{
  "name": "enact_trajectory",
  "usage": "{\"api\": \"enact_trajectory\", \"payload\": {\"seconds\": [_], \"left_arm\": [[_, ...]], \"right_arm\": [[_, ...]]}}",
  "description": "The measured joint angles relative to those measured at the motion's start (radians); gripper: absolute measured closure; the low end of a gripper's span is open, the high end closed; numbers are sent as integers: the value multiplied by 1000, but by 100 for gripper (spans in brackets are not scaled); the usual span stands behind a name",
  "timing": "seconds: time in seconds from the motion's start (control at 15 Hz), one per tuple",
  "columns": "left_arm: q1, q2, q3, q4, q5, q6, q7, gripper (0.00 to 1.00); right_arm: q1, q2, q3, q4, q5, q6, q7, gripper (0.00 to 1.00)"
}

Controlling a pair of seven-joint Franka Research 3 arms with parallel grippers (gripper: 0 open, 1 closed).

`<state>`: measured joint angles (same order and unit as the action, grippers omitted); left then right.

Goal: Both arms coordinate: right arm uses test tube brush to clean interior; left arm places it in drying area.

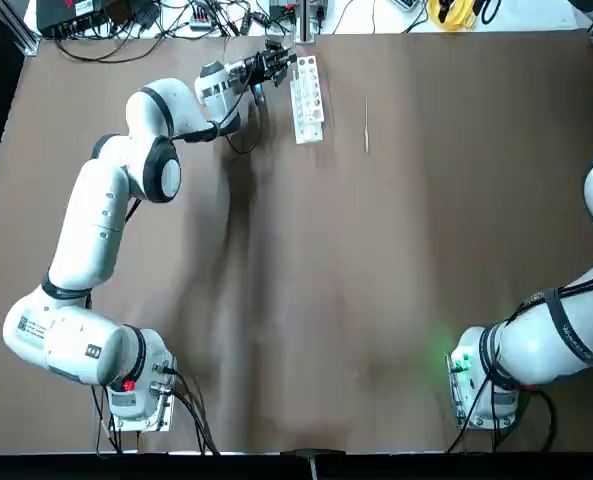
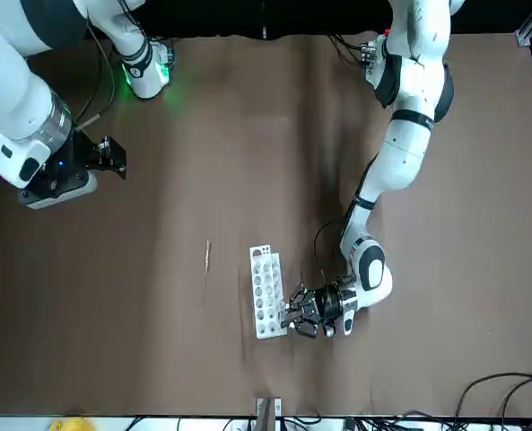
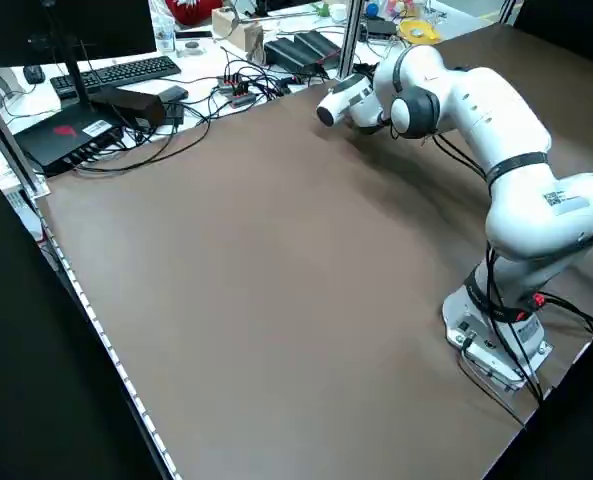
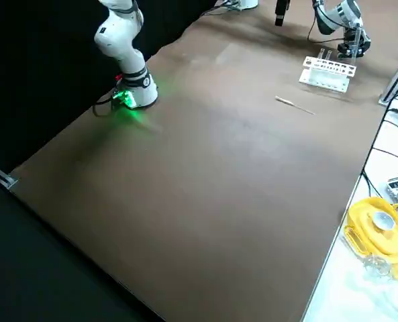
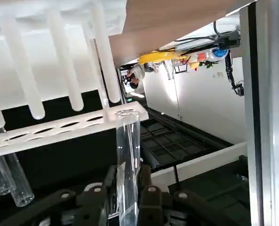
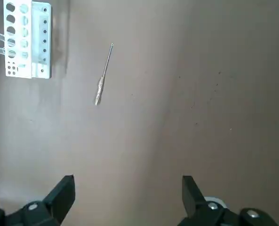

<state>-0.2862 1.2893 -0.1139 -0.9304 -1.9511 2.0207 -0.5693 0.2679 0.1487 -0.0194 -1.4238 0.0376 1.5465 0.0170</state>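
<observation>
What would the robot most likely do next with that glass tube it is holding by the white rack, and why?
Probably lift the test tube clear of the drying area and carry it toward mid-table. The left gripper is shut on the tube right beside the rack, while the test tube brush lies untouched on the table and the right gripper hangs open, high above the table and away from the brush, so cleaning seems not yet begun.
</observation>
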Motion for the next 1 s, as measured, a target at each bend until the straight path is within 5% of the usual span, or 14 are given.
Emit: {"api": "enact_trajectory", "payload": {"seconds": [1.0], "left_arm": [[-7,11,0,2,-24,2,27,76]], "right_arm": [[0,0,0,0,0,1,0,0]]}}
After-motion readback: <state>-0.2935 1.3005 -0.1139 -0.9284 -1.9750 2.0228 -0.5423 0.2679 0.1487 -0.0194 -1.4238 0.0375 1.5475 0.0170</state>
